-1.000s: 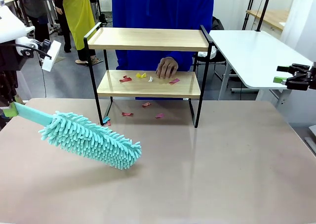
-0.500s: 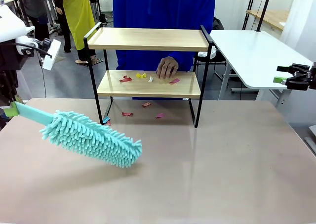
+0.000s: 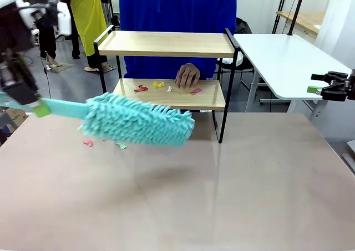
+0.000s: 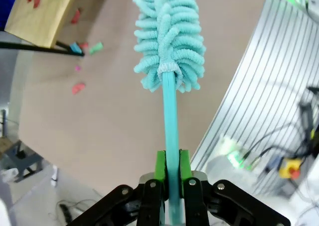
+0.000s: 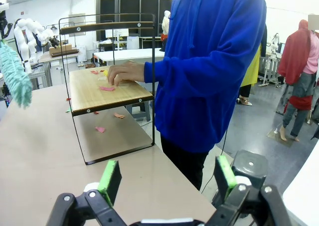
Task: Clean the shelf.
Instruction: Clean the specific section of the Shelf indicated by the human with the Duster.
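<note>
Shelf (image 3: 166, 43) handling: judged light and stiff; a thin black frame on four legs carrying two smooth wood boards; likely to slide or rock on the table if the sweep pushed hard; a frame post or the top rail looked the firmest place to take hold, if steadying were needed
Left gripper (image 4: 172, 173): clamped tight on the tail end of the duster's handle (image 4: 169, 111); green pads pressed to either side of it; raised at the left edge of the front view (image 3: 37, 106)
Duster (image 3: 138, 121): teal, soft and shaggy; judged light, the fronds bending on contact; held nearly level and off the table, its head pointing toward the shelf
Shelf from the left gripper: well out beyond the fingers, beside the duster's head; the head hung across the front of the lower board (image 3: 211, 98), left half; whether the fronds touched the board, I could not tell; in the left wrist view a corner of the board (image 4: 40, 11) sat up and to the side of the head
Lower board: red, yellow and white scraps (image 3: 158, 86) lay on it; the person's hand (image 3: 188, 75) rested among them
Table (image 3: 249, 195): a few scraps (image 3: 89, 143) lay loose below the duster, near the shelf's left legs
Right gripper (image 3: 319, 83): jaws wide apart and empty; parked at the right side, well apart from the shelf; its own view looked along the shelf's end (image 5: 107, 94)
</note>
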You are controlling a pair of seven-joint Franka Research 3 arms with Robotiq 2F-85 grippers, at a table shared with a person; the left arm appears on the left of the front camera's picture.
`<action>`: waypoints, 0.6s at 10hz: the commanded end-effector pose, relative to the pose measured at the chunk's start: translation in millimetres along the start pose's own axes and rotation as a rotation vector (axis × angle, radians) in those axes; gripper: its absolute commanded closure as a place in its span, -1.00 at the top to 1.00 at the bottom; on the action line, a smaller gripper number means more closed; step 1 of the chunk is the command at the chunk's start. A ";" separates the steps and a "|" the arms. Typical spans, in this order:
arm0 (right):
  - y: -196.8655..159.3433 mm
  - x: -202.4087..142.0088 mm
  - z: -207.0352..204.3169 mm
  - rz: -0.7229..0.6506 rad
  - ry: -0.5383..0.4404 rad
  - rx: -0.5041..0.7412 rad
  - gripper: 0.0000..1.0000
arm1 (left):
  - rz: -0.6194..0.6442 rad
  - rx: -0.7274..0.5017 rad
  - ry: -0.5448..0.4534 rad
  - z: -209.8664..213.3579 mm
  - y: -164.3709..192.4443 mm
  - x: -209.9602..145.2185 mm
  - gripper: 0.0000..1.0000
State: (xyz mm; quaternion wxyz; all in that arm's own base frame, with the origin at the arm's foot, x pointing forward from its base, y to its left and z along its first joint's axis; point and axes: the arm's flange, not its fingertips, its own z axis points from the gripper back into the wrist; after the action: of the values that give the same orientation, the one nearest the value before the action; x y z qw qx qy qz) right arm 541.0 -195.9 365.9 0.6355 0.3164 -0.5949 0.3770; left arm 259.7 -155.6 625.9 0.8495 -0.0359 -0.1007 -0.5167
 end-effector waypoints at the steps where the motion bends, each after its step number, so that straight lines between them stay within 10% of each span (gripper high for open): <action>1: 1.6 3.4 -1.2 0.004 -0.005 0.001 1.00 | 0.148 0.094 -0.044 -15.9 -18.4 35.5 -0.74; 6: 1.6 3.4 -1.2 0.004 -0.005 0.001 1.00 | 0.253 0.148 -0.145 -21.4 -39.2 73.1 -0.74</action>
State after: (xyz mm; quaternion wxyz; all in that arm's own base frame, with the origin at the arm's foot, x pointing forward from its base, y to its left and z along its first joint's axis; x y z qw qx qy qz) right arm 541.0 -196.0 366.0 0.6355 0.3163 -0.5950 0.3770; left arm 264.4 -253.3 612.7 0.8983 -0.0244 -0.1975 -0.3918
